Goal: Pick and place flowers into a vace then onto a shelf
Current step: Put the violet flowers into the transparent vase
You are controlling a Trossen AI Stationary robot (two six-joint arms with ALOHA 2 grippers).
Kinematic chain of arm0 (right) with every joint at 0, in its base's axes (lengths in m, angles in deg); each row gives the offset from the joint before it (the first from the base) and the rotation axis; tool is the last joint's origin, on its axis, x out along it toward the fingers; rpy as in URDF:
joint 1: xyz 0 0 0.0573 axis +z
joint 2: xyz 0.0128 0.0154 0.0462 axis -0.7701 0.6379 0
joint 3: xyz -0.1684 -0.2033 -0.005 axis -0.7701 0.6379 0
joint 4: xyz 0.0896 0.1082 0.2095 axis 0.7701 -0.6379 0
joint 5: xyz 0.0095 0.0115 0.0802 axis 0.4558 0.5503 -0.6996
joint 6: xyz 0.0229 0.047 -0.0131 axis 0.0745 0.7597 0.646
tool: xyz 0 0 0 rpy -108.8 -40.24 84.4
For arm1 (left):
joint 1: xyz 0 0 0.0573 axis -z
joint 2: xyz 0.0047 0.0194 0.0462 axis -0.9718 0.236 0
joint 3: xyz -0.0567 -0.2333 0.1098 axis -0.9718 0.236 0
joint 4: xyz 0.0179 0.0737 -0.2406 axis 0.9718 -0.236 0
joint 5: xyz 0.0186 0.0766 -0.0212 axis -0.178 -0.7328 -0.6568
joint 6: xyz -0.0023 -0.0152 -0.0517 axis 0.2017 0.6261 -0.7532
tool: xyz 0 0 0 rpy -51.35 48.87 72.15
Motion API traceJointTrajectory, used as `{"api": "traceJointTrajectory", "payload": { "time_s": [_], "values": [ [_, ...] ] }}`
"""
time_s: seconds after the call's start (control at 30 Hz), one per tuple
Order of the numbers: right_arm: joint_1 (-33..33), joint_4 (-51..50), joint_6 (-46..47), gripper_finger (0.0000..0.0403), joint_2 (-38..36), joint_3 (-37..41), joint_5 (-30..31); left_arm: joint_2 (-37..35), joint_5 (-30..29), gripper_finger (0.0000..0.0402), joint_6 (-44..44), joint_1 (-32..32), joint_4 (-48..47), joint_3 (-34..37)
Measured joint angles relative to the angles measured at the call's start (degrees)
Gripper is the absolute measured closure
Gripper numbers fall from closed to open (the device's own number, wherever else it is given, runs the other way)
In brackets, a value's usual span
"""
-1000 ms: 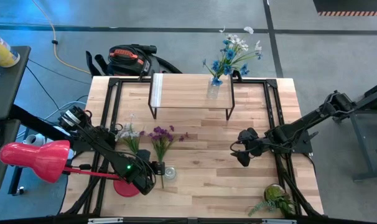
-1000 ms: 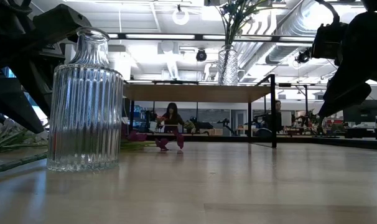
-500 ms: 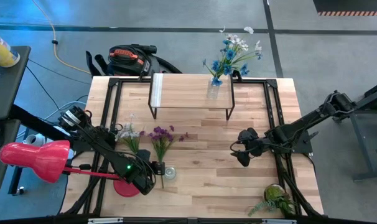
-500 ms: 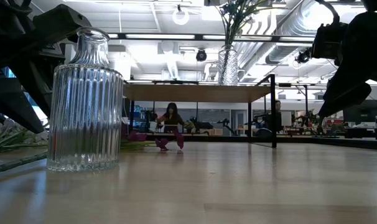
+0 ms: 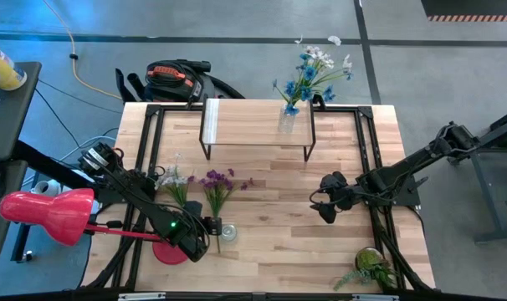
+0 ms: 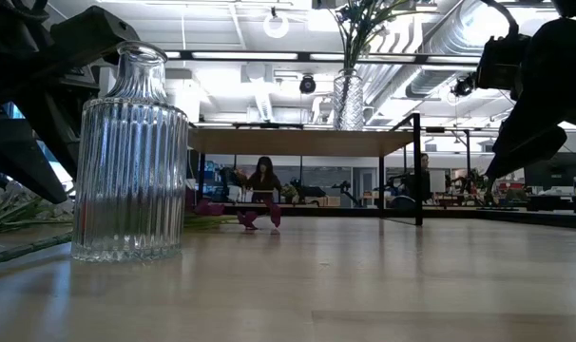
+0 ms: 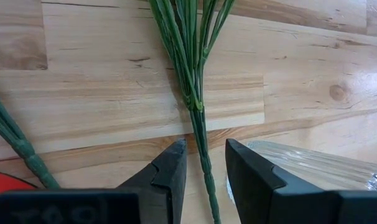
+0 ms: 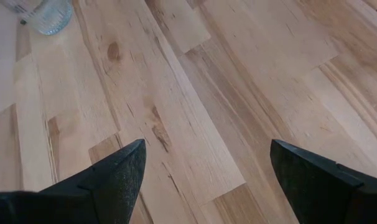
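Low over the surface [image 5: 270, 209], near its front-left corner, the left tool [image 7: 204, 171] sits with both fingers half shut above the purple flowers' [image 5: 217, 186] stem, not squeezing yet. That stem runs straight ahead, beside the glass vase [image 6: 128, 157]. Far off, the right tool [image 5: 327, 206] waits wide open.

No readable text, labels, brands, numbers or signs on the tabletop; surfaces there show only plain wood, glass, metal.

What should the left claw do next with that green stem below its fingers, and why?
Probably lower the left gripper to the purple flowers' stem. The stem runs below the fingers without visibly touching either, still flat on the table, and the empty glass vase stands right beside it.
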Motion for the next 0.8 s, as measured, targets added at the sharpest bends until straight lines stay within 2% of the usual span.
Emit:
{"api": "traceJointTrajectory", "payload": {
  "time_s": [0.07, 0.27, 0.4, 0.57, 0.8],
  "values": [
    [0.0, 0.0, 0.0, 0.007, 0.0, 0.0, 0.0, 0.0, -0.39, 0.0257, 1.84, 0.0, 1.16, 0.02],
    [0.0, -0.02, 0.0, 0.007, 0.0, 0.0, 0.0, 0.0, -1.26, 0.0257, 17.61, 0.0, 9.06, 0.04],
    [0.0, -0.02, -0.02, 0.007, 0.0, 0.0, 0.0, 0.0, 0.7, 0.0257, 22.59, -0.02, 11.8, 0.04],
    [0.0, -0.02, -0.02, 0.007, 0.0, 0.0, 0.02, 0.0, 6.82, 0.0257, 24.02, 0.0, 10.38, 0.04],
    [0.0, -0.02, -0.02, 0.007, 0.0, 0.0, 0.02, 0.0, 6.73, 0.0257, 22.1, -0.02, 7.2, 0.02]
  ]
}}
